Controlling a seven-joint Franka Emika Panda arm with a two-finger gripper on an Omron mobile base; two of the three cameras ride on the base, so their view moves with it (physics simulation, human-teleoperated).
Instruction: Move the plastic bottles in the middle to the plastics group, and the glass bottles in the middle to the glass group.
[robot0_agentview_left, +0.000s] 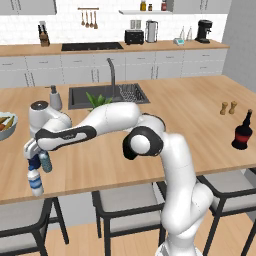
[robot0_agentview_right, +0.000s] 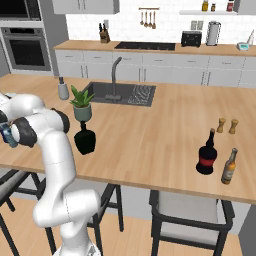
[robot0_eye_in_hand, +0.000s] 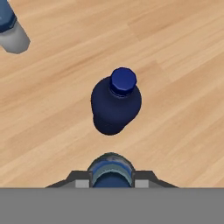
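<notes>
surface: wood island counter (robot0_agentview_left: 200, 107) | sink (robot0_agentview_left: 107, 95) inset | room: kitchen, white cabinets (robot0_agentview_right: 165, 67)

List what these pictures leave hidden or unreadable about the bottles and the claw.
- Held pale bottle, hand view: just its top shows between the claw fingers; the grey band cuts off the rest.
- Blue-banded bottle, hand view: clipped by the top-left corner.
- Navy bottle, left base view: partly hidden behind the arm and hand.
- Red label on the dark bottle, right base view: too small to read.
</notes>
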